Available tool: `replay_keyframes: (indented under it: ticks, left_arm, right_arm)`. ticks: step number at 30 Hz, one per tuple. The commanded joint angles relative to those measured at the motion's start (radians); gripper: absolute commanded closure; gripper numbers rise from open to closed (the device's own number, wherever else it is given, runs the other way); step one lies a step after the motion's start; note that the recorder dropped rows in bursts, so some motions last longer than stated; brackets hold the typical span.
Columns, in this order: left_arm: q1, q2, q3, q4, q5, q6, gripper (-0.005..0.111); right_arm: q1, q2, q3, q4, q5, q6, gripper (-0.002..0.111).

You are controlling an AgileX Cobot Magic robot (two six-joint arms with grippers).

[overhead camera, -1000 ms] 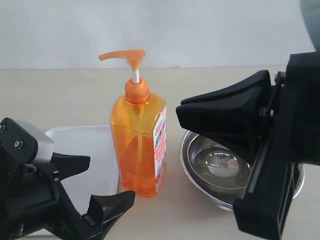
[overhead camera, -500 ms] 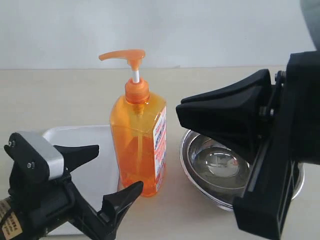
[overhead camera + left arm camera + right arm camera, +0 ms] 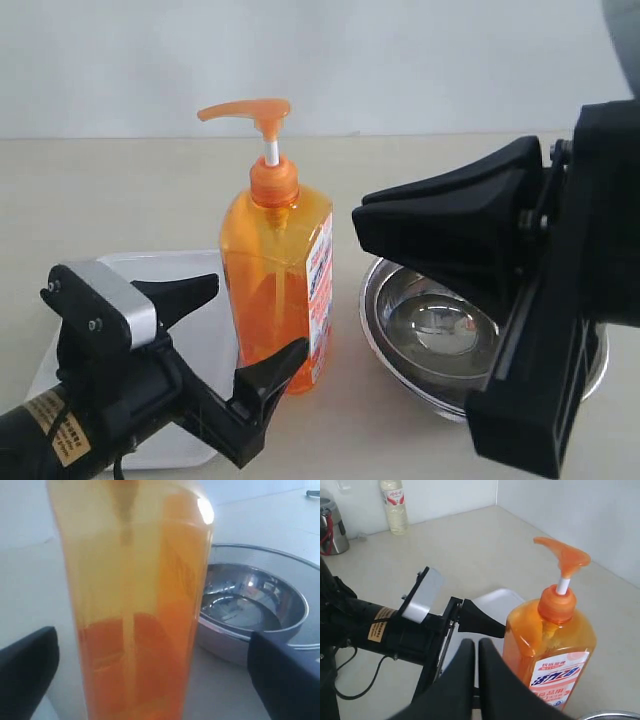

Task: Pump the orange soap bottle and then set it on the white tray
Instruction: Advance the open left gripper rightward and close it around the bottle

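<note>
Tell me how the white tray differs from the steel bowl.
Shape: the white tray is flat and rectangular; the steel bowl is round and deeper. Finish: the tray is matte white, the bowl shiny metal. Side: the tray lies left of the orange soap bottle in the exterior view, the bowl right. Both rest on the table.

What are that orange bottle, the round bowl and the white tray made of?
Bottle: likely plastic, clear with an orange tint and glossy; you can see through it.
Bowl: looks like polished metal, probably steel, with mirror-like reflections.
Tray: probably plastic, smooth plain white with rounded corners, though the look leaves that open.
</note>
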Motion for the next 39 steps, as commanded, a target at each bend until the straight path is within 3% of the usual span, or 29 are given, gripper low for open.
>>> replay_keyframes:
  ticks: [1, 39]
  left_arm:
    - [-0.004, 0.001, -0.022, -0.006, -0.013, -0.002, 0.012]
    - [-0.002, 0.022, -0.161, -0.101, -0.013, 0.026, 0.012]
  right_arm:
    - [0.001, 0.001, 0.0, -0.007, -0.009, -0.003, 0.108]
    - [0.001, 0.001, 0.0, -0.007, -0.003, -0.003, 0.108]
